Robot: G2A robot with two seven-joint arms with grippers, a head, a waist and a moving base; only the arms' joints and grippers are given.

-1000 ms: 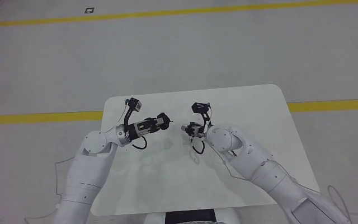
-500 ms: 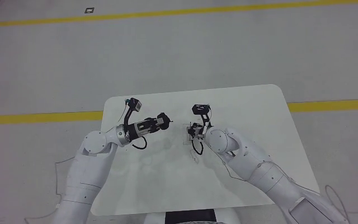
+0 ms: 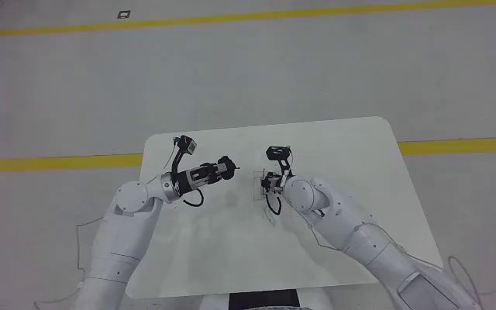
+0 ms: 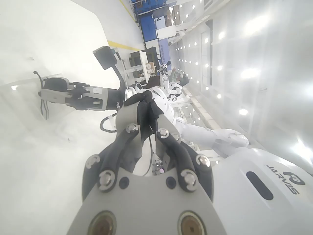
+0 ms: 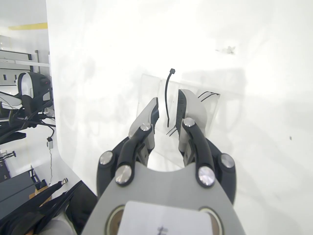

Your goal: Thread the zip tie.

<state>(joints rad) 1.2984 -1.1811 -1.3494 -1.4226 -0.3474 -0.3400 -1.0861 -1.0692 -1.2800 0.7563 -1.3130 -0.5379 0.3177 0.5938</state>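
Table from the top: my left gripper and right gripper hang close together above it. Left wrist: my fingers are pressed together; what they pinch, I cannot tell. Right wrist: my fingers stand apart, gripping nothing, astride a black zip tie lying on a clear tray.

We see both arms over the white table, mid-frame: left gripper left of centre, right gripper just right, tips apart.
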